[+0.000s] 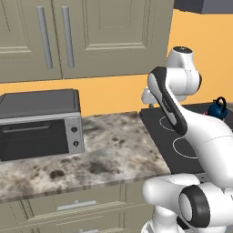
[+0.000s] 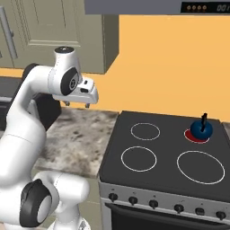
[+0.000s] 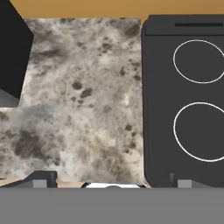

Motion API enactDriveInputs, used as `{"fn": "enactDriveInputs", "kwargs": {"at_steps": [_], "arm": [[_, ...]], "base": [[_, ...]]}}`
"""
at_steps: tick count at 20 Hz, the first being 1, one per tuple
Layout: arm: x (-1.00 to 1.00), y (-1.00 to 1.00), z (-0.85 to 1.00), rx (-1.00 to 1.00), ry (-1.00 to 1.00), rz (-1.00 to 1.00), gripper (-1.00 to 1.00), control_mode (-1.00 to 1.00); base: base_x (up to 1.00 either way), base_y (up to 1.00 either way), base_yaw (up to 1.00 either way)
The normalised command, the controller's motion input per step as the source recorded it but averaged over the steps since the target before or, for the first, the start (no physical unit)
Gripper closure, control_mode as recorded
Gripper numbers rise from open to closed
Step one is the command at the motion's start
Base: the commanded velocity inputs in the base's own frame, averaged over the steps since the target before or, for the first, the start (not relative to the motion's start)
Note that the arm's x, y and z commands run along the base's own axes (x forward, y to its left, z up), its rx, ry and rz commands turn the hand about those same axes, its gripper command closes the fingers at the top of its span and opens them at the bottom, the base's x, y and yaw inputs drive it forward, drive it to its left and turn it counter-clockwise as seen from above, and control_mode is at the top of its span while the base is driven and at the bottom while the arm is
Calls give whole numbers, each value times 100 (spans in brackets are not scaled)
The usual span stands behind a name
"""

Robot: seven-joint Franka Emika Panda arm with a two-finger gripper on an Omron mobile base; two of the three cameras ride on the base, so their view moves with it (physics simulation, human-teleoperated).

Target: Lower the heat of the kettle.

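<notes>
Room: Simulated kitchen with an orange wall (image 2: 170, 67), beige panelled cabinets (image 1: 86, 36) above and drawers below.
Surface: speckled grey-brown stone (image 1: 109, 150), matte and mottled, running from a toaster oven to the stove.
Stove: flat black glass cooktop (image 2: 166, 157) set at the right end of the surface, four thin white burner rings, a metal front strip with a row of small dark round knobs (image 2: 153, 203).
Toaster oven: boxy, dark grey top, silver front, two small dials, at the left end of the surface (image 1: 41, 123).
Robot arm: glossy white with dark joints, raised over the surface left of the stove.
Hand: (image 2: 77, 104) hovering high above the stone near the stove's left edge, pointing down, fingers spread as wide as they go, holding nothing.
Kettle: (image 2: 201, 129) small, round, glossy dark blue, thin black arched handle, upright on the back right burner, which glows red beneath it; well apart from the hand.
Progress: judged barely begun. The burner looks lit and no knob is touched.
Left to do: reach the front knobs, find the one for the back right burner, turn it down. Which knob that is cannot be told.
</notes>
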Motion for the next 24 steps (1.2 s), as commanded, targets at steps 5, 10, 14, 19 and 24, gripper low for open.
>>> {"fn": "enactDriveInputs", "kwargs": {"at_steps": [5,10,14,19,24], "arm": [[0,0,0,0,0,0,-100,100],[0,0,0,0,0,0,-100,100],[-17,-12,-8,1,-10,0,-100,-100],[-67,-73,-28,12,-18,-5,-100,-100],[-60,-90,-33,17,-8,-9,-100,-100]], "base": [[44,12,0],[13,1,0],[0,0,0],[0,0,0],[0,0,0]]}}
